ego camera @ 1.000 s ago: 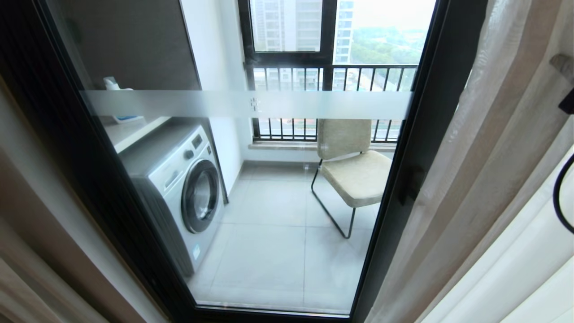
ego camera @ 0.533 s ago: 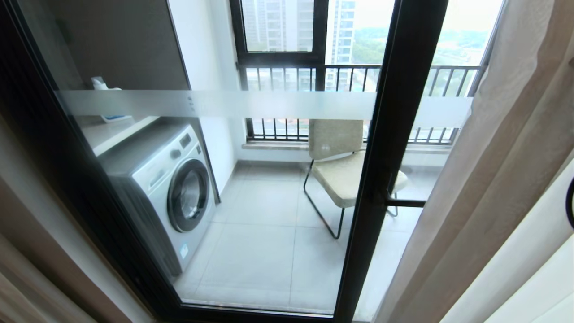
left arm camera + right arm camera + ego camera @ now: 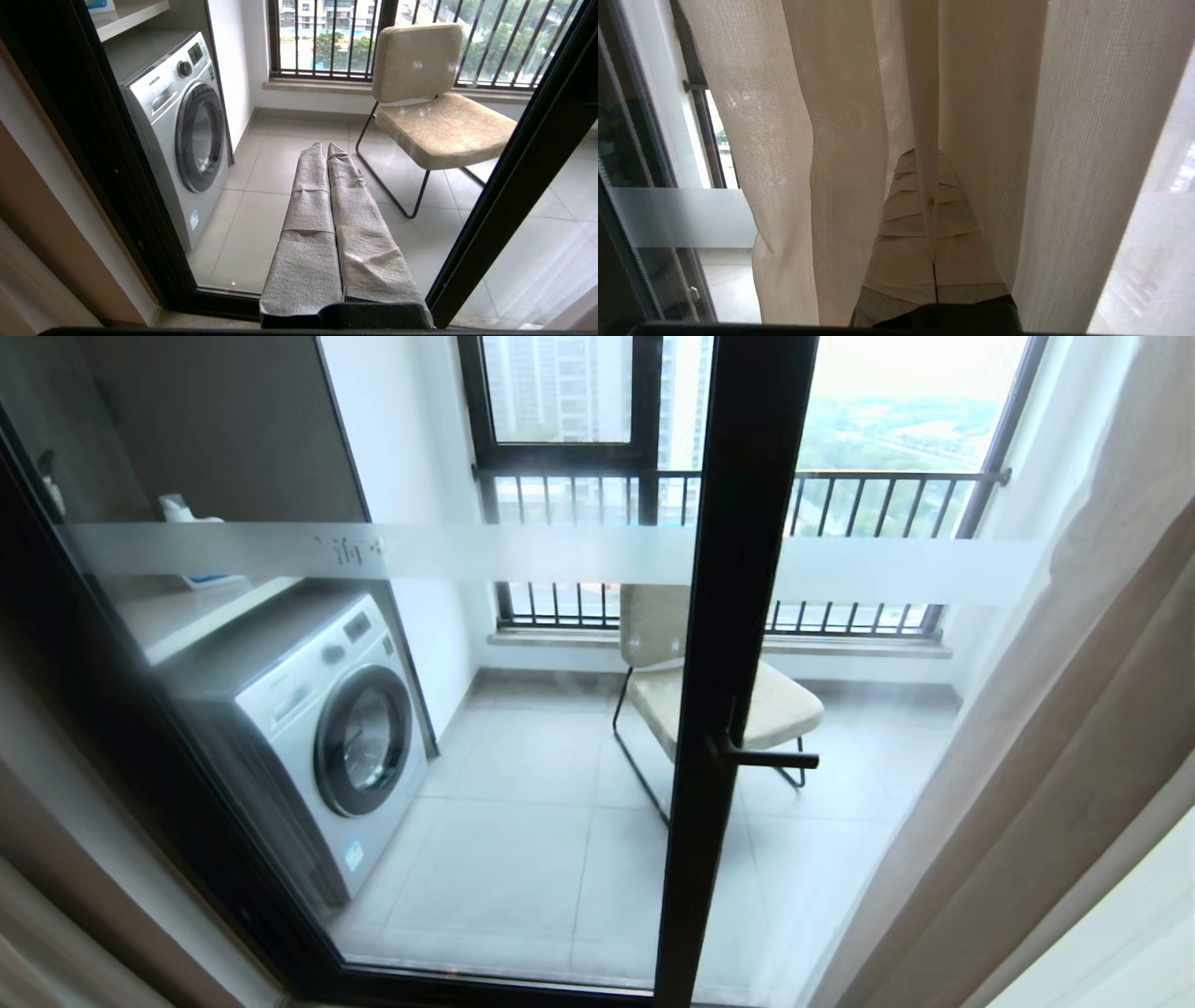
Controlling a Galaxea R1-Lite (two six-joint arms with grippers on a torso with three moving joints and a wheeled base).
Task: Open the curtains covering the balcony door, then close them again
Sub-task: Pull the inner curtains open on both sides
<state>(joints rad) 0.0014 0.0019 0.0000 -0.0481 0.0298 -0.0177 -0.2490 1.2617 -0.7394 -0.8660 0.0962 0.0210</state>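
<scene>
Curtains (image 3: 1055,775): gathered at the right of the head view, beige layer beside a thin see-through layer; over the last second their edge drew further right.
Balcony door (image 3: 738,616): black-framed glass with a frosted band; its middle upright and black handle (image 3: 770,758) were now fully uncovered, where a second earlier the fabric hid the pane beyond the upright.
Meaning for task: opening stage judged well advanced, closing not yet begun.
Right gripper (image 3: 933,186): fingers pressed together on a narrow fold of the curtains, seen in its wrist view; out of the head view.
Left gripper (image 3: 326,151): fingers closed together, holding nothing, pointed at the glass low down.
Washing machine (image 3: 317,728): on the balcony, drum door shut; contents could not be told.
Shelf (image 3: 201,607): above the machine, bearing a white-and-blue bottle (image 3: 187,537).
Chair (image 3: 709,691): beige, seat bare.
</scene>
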